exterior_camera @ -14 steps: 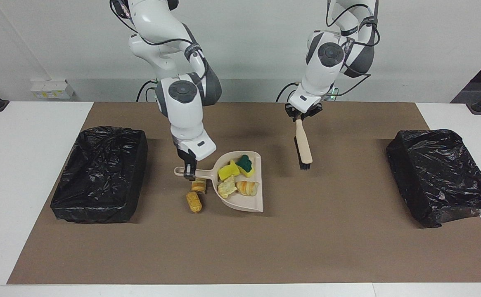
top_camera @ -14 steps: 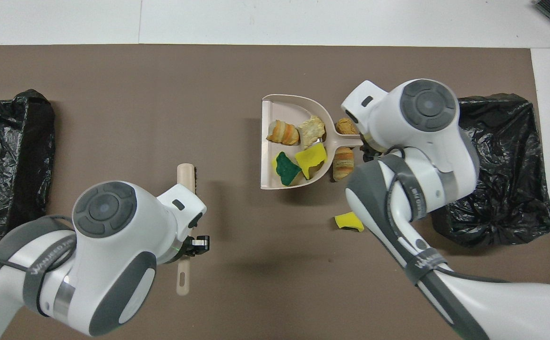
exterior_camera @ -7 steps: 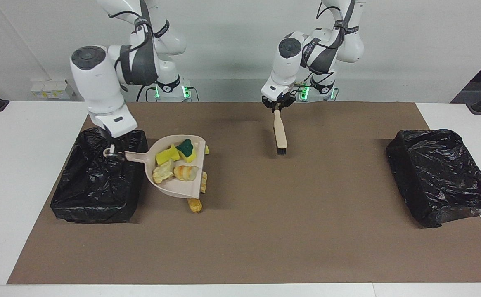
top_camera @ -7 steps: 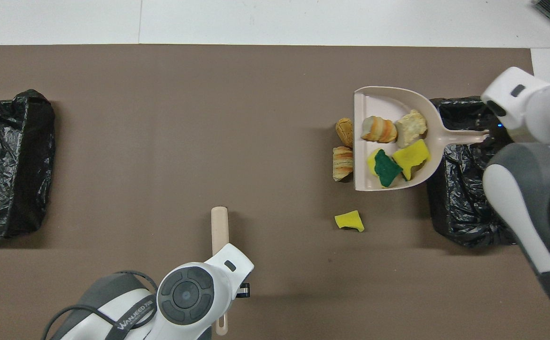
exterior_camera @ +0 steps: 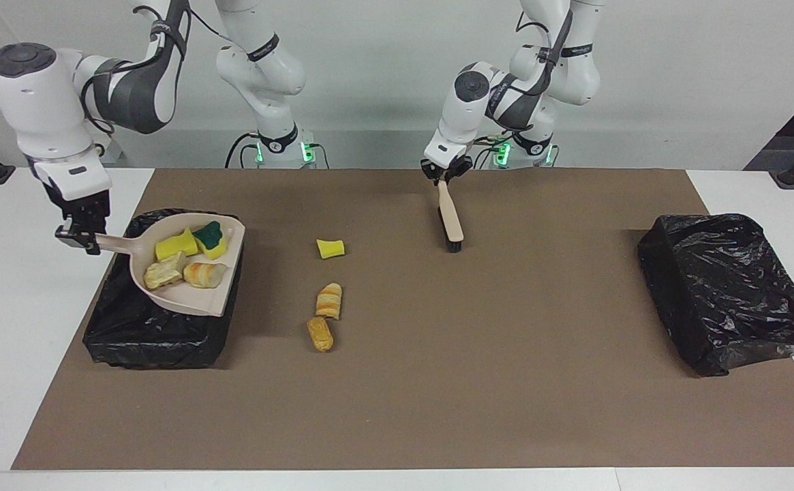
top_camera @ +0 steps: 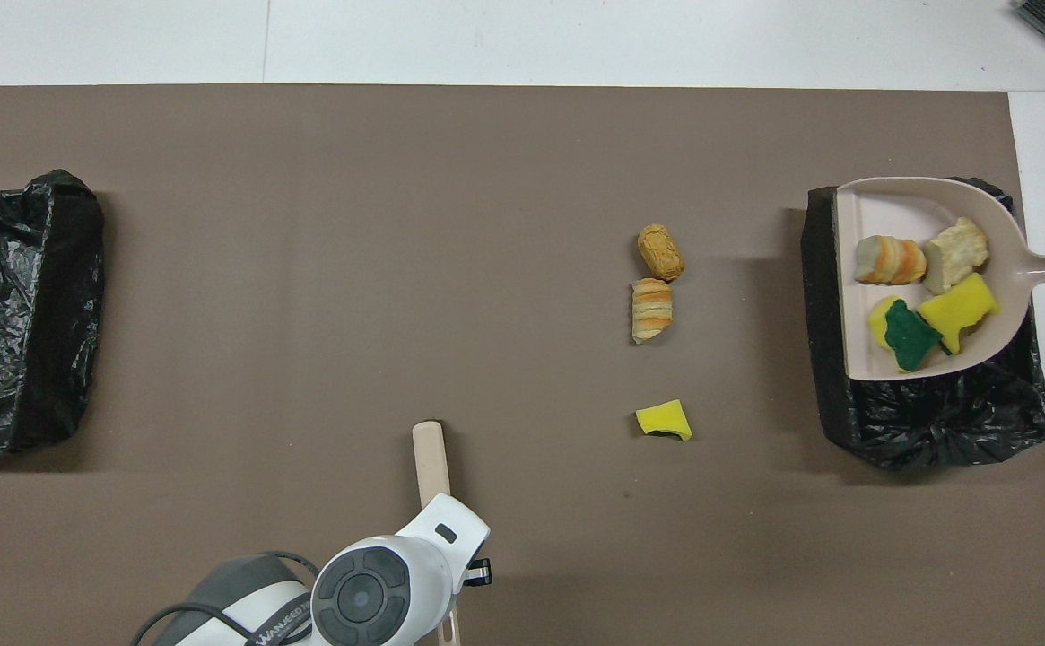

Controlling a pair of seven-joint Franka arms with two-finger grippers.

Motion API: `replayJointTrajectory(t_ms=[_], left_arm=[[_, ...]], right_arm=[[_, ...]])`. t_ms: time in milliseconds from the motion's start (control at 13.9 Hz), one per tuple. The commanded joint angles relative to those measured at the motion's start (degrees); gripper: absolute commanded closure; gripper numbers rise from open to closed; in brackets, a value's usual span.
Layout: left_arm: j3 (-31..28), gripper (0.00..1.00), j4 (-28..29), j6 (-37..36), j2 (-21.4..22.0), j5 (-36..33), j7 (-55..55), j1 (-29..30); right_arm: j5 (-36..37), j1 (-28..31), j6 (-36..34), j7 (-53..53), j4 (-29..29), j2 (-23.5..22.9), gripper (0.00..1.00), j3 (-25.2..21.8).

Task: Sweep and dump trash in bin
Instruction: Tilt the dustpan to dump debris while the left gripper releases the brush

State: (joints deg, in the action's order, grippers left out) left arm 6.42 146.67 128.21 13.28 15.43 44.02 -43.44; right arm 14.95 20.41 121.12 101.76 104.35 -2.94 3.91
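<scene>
Seven trash bits: four ride in the dustpan [exterior_camera: 185, 300] that the clenched right gripper [exterior_camera: 78, 235] holds over one of two bins [exterior_camera: 158, 334], three lie on the mat [exterior_camera: 437, 382], while the left gripper [exterior_camera: 443, 174], half hidden overhead, grasps the single brush [exterior_camera: 450, 218].

The beige dustpan [top_camera: 872, 215] sits over a black bin [top_camera: 926, 422]. It holds two yellow sponge bits [top_camera: 957, 309] and two pastry pieces [top_camera: 888, 260]. Near the bin, three more bits [top_camera: 657, 309] lie on the brown mat [top_camera: 352, 269].
</scene>
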Motion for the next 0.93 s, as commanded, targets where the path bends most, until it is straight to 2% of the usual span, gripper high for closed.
replayJointTrajectory(t_ms=[0,72,360,432,647,863], left_arm=[[-1.06,0.44,1.87,1.78,1.41,0.83,0.63,-1.22],[-1.06,0.0,1.17,1.43,0.79,0.83,0.81,-0.17],[-1.33,0.0,-2.96,-0.5,-0.1,0.74,0.46,5.89],[-1.24,0.0,-4.97,-0.59,-0.53,0.65,0.02,8.34],[-1.33,0.0,-13.92,-3.13,-5.61,-2.49,-4.0,14.76],[-1.41,0.0,-20.88,-5.59,-10.01,-5.66,-12.18,19.6]], right_arm=[[6.21,0.68,2.19,-0.68,2.95,1.18,1.0,0.84],[9.02,0.42,2.71,-1.47,3.57,1.0,1.0,0.84],[21.06,-1.59,1.5,-8.76,5.6,1.44,1.0,0.92],[21.7,-1.6,0.97,-9.29,5.6,1.44,1.0,0.92],[25.81,-3.87,-0.61,-14.89,5.6,1.7,1.0,0.92],[33.64,-8.27,-6.67,-21.5,5.6,2.49,1.0,0.92]])
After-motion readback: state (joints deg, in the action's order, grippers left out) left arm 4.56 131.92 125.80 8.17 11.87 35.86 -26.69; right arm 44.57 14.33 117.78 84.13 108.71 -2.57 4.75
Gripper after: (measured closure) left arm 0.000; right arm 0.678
